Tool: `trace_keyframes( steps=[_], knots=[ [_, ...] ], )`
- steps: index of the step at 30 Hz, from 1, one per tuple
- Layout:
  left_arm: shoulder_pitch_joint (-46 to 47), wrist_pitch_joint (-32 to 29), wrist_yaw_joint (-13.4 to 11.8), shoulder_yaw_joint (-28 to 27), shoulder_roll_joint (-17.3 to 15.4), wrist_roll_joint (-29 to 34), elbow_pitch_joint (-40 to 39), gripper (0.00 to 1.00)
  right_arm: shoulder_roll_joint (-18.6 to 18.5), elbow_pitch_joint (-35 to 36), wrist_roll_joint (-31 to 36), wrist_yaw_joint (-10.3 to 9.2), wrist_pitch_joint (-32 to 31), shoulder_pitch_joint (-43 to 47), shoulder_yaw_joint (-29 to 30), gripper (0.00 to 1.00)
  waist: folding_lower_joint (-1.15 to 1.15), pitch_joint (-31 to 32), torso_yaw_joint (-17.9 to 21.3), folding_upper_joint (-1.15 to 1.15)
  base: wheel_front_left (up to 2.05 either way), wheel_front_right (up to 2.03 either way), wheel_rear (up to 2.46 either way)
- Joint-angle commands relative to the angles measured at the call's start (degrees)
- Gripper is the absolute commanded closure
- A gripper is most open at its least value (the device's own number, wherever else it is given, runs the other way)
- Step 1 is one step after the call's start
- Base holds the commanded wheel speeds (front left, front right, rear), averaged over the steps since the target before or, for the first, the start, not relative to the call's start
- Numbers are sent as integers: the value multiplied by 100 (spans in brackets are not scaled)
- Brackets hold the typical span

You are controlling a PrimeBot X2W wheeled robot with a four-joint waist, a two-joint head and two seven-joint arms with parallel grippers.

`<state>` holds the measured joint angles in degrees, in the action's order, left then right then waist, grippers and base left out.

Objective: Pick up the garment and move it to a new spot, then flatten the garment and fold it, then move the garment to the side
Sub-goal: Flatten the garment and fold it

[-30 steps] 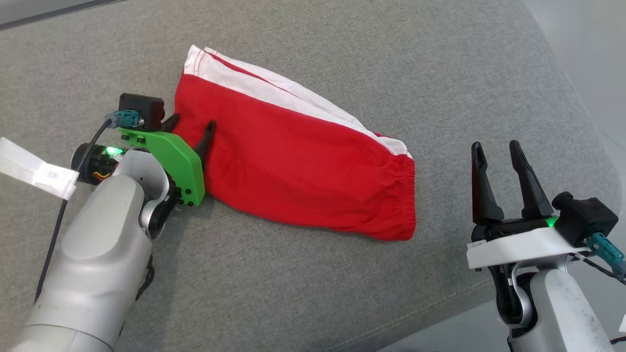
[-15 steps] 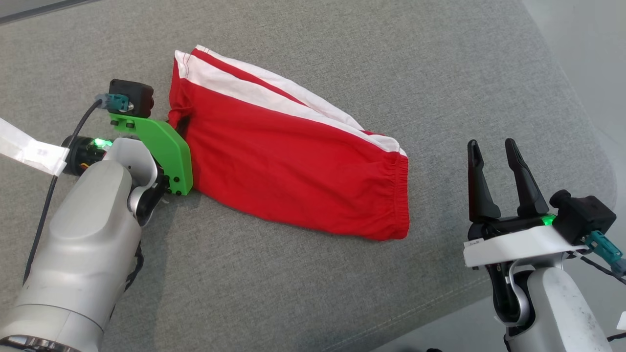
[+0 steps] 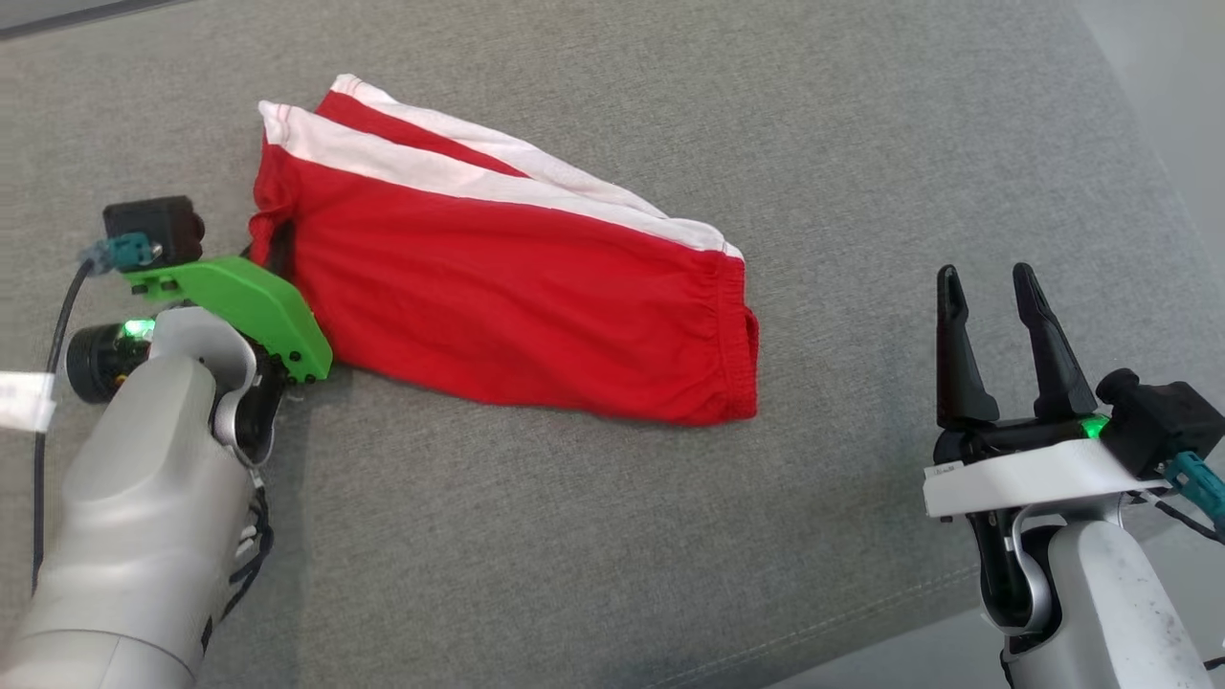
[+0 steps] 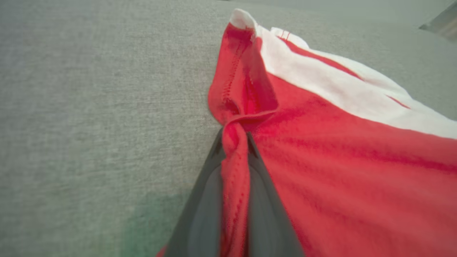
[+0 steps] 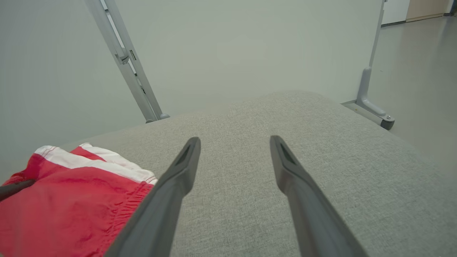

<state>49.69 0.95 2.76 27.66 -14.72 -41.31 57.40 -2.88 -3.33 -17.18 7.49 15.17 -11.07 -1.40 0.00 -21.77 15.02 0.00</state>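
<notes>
Red shorts with white side stripes, the garment (image 3: pixel 498 287), lie folded on the grey cushion, elastic waistband toward the right. My left gripper (image 3: pixel 273 251) is at the garment's left hem, shut on a pinch of red cloth. The left wrist view shows that cloth (image 4: pixel 235 150) bunched between the two dark fingers. The garment (image 5: pixel 71 196) also appears at the lower left of the right wrist view. My right gripper (image 3: pixel 991 287) stands open at the lower right, well clear of the waistband, with nothing between its fingers (image 5: pixel 178 178).
The grey cushion (image 3: pixel 612 536) ends at a front edge near the lower right and a rounded right corner. A pale wall, a slanted metal frame (image 5: pixel 125 60) and a floor stand with a wheel (image 5: pixel 378 114) lie beyond the cushion.
My left gripper closed on the garment's left hem and dragged it leftward; the shorts slid left and turned flatter. The right gripper stayed open and almost still.
</notes>
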Motion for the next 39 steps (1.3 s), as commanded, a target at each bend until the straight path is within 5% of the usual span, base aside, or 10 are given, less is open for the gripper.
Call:
trace_keyframes(
  steps=[1,10,20,21,22,33,39],
  knots=[
    [-301,139,-106,-139,-88,-155,30,100,-7,25,78,0,12,22,5,0,0,64,-235,0,0,0,0],
    [-1298,780,-262,-512,47,-581,-553,100,-8,-72,313,0,12,-11,-31,0,0,206,-853,0,0,0,0],
    [-2603,997,-854,-603,219,-762,-2340,100,-11,-236,437,0,12,-82,-69,0,0,325,-1161,0,0,0,0],
    [-2652,1045,-894,-603,196,-711,-2531,64,-10,-246,437,0,12,-86,-73,0,0,332,-1165,0,0,0,0],
    [-2696,1079,-944,-578,146,-617,-2704,0,-10,-257,434,0,12,-95,-77,0,0,338,-1165,0,0,0,0],
    [-2926,1425,-1579,-1095,-208,885,-4578,0,-15,-347,718,0,12,-238,-25,0,0,537,-1041,0,0,0,0],
    [-3295,1416,-1524,-1521,-253,1790,-5280,0,-63,-468,923,0,11,-185,-16,0,0,771,-1025,0,0,0,0]
  ],
)
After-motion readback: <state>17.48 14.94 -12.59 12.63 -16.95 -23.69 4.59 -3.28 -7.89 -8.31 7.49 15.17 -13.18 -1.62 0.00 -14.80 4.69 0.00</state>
